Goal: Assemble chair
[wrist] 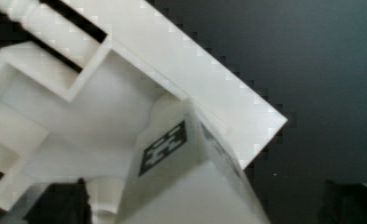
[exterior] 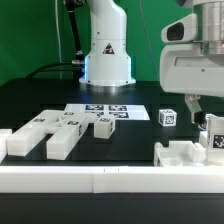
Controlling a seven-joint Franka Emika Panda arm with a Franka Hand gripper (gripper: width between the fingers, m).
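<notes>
place: robotics lab | evidence: robot arm base (exterior: pixel 107 55), black table (exterior: pixel 40 98), marker board (exterior: pixel 120 111), green backdrop (exterior: pixel 30 30)

A green wall (exterior: pixel 30 30) stands well behind the gripper (exterior: pixel 203 113); a black table (exterior: pixel 40 95) spreads beneath it.

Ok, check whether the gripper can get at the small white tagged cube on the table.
Probably yes. The small white tagged plastic cube stands alone on the black table, nothing over it, and the gripper hangs just toward the exterior view's right.

At the exterior view's left lie bars (exterior: pixel 62 140), perhaps touching; cube (exterior: pixel 167 117) right.
</notes>
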